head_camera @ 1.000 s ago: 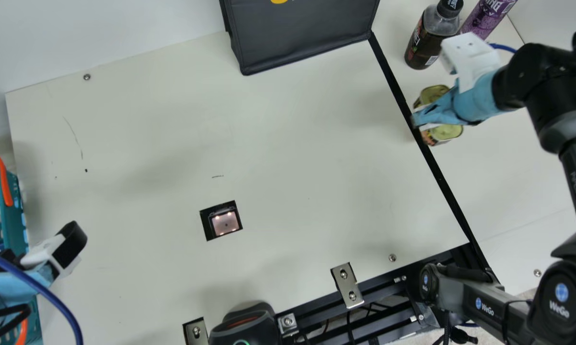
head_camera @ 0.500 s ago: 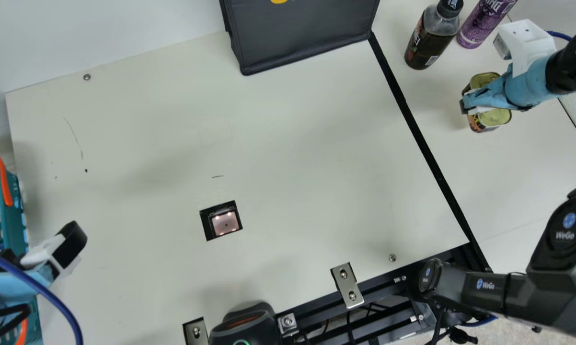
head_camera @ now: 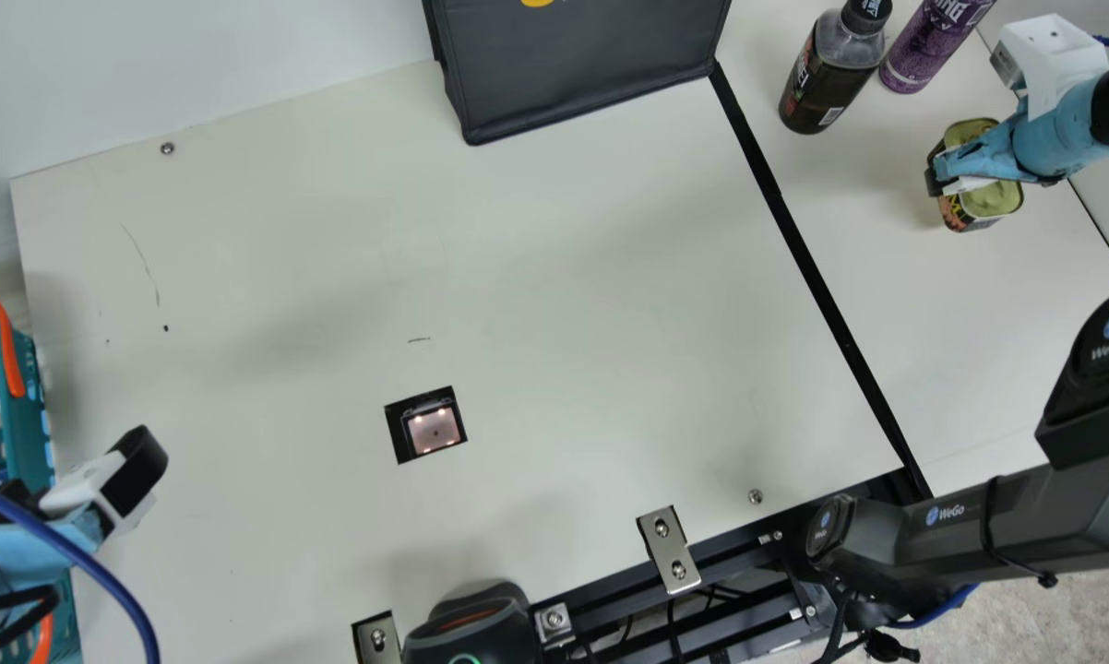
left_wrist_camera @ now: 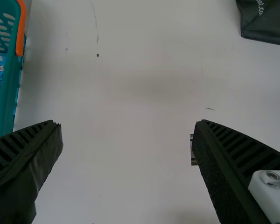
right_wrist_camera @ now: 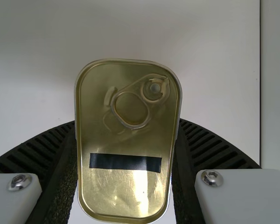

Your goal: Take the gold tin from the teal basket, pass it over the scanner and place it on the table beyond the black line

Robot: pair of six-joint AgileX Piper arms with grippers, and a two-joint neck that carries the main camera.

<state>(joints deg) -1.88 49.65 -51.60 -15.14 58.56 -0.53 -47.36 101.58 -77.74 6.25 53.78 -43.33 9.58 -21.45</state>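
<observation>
Item one: the ribbed fingers (right_wrist_camera: 60,170) of the right gripper (head_camera: 940,175), closed on the gold tin (right_wrist_camera: 128,140), one along each long side. The tin is at upper right of the main view, right of the black line (head_camera: 818,286); whether its base touches the table cannot be told. Handling note: lower it level, seat the base flat, part both fingers evenly, then lift straight away so the grip does not drag it. Orientation: lid with ring-pull toward the wrist camera, long axis running between the fingers; in the main view that axis slants steeply from upper left to lower right, roughly along the line. Farther out: dark bottle (head_camera: 827,83) and purple container (head_camera: 928,46), upper right, best given a wide berth; thin seam (head_camera: 1099,231) at the right, to be avoided. Lit scanner window (head_camera: 435,430), lower centre. Black bag (head_camera: 582,69), top centre. Teal basket (head_camera: 30,397), left edge, beside it the left gripper (left_wrist_camera: 128,123), fingers spread, nothing between them. Judged stage: scanning presumably done, placing in hand.
</observation>
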